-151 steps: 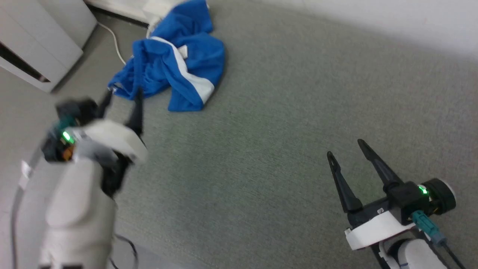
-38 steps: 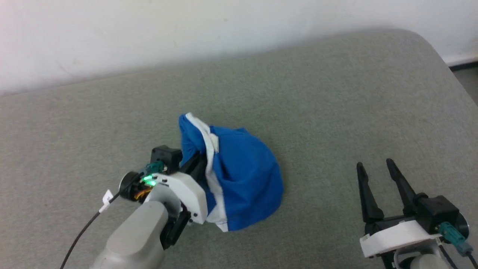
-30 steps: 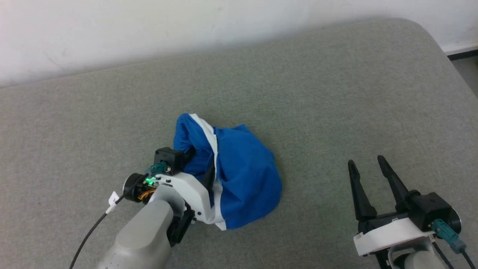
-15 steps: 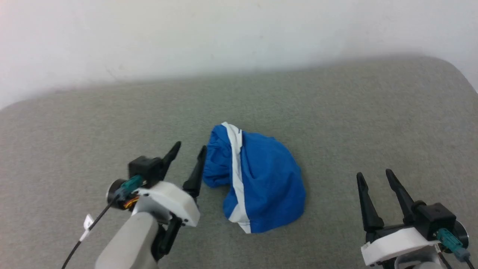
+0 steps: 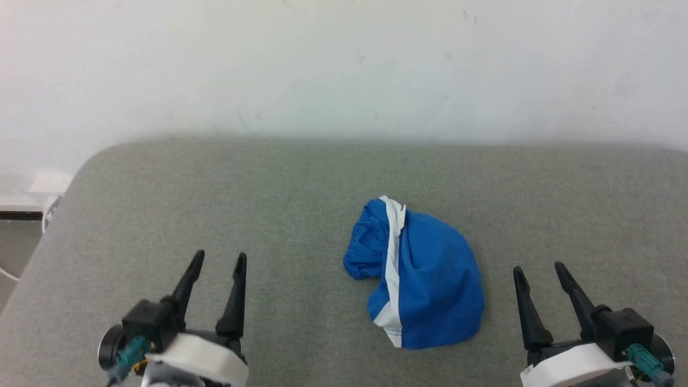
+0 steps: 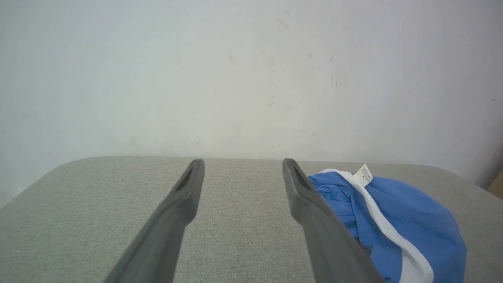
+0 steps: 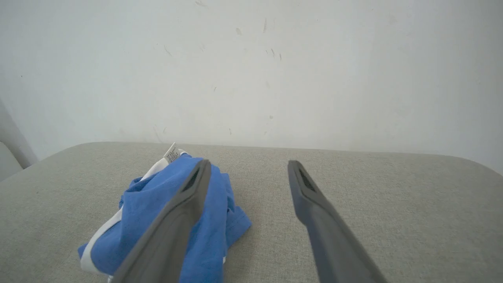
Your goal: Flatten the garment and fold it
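Blue shorts [image 5: 424, 279]: bunched in a rounded heap on the grey fabric surface [image 5: 242, 193], right of centre in the head view, with a white stripe [image 5: 395, 252] running down the heap and a small white label [image 6: 363, 175] standing up at its far edge. Left gripper [image 5: 221, 255]: at the near left, well apart from the shorts, jaws spread wide and holding nothing. Right gripper [image 5: 538, 266]: at the near right, near the heap but not touching it, jaws likewise spread and empty; white wall [image 5: 322, 64] behind.
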`<state>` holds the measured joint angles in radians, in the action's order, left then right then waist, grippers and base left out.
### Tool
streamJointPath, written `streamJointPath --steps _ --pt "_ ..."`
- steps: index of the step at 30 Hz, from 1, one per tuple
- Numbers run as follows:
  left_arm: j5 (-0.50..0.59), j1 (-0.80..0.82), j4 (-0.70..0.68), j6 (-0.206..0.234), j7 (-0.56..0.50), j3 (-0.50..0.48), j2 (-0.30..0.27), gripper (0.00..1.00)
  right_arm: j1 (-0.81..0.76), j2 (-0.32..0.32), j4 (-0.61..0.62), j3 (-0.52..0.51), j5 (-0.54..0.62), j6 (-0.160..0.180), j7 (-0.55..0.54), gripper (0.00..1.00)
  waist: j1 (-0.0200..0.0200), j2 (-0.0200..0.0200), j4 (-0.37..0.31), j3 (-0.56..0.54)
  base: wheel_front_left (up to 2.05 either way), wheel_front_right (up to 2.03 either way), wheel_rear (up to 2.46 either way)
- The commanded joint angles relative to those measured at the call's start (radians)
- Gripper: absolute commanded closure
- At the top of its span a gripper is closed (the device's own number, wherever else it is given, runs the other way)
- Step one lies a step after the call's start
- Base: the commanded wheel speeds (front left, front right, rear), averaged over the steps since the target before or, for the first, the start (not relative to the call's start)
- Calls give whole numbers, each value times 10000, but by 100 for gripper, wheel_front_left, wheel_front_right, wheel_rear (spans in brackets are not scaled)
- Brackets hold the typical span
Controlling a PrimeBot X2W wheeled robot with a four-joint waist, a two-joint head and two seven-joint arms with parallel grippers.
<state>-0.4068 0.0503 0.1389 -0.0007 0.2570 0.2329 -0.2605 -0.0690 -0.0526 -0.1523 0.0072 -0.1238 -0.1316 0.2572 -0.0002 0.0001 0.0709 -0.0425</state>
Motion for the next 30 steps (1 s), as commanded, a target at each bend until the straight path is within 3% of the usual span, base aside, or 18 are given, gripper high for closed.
streamJointPath --steps 1,8,17,23,30 --pt "611 -454 -486 -135 46 -156 60 0 -140 24 2 16 -53 9 45 0 2 -1 282 -226 0 0 0" --pt "1699 -1724 -1118 -497 47 -687 573 0 -320 24 -77 143 -137 9 45 0 2 -1 372 -215 0 0 0" --pt "2203 -1885 -1128 -953 47 -1130 1182 0 -294 24 -293 587 -38 9 -136 0 2 -1 573 -69 0 0 0" --pt "2348 -1679 -892 -1122 47 -1145 1395 0 42 -482 -456 1861 -653 9 -1810 0 2 -1 860 185 0 0 0" --pt "2398 -1362 -818 -1235 47 -1160 1658 0 895 -1702 -571 3263 -1713 9 -5090 0 2 -1 1462 806 0 0 0"
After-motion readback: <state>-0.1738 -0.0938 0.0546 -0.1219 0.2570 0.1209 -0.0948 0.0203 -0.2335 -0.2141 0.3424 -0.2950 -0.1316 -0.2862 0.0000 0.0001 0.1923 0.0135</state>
